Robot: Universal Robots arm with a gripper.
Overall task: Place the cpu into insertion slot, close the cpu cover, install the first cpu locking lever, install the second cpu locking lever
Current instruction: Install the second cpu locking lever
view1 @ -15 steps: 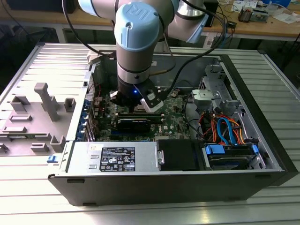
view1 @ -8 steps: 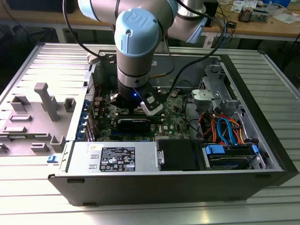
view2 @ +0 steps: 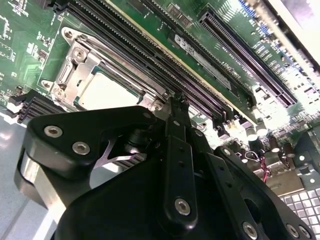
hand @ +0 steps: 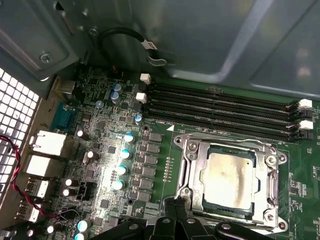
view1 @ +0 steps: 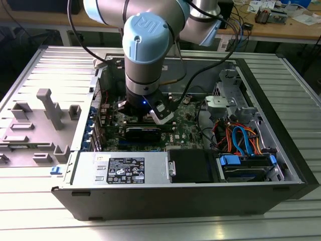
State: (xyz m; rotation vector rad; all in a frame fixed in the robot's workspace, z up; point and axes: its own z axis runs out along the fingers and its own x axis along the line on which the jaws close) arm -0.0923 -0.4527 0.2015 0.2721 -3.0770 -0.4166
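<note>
Jaws pressed together beside cpu cover (hand: 231,180), cpu (hand: 229,177) seated beneath, memory slots (hand: 220,112) alongside

Memory slots (hand: 220,110) close beside the socket (hand: 227,182)

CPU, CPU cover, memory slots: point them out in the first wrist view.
cpu (hand: 229,179): first wrist view, centre of its metal top.
cpu cover (hand: 191,175): first wrist view, frame's side bar.
memory slots (hand: 220,107): first wrist view, middle of the black rows.
</note>
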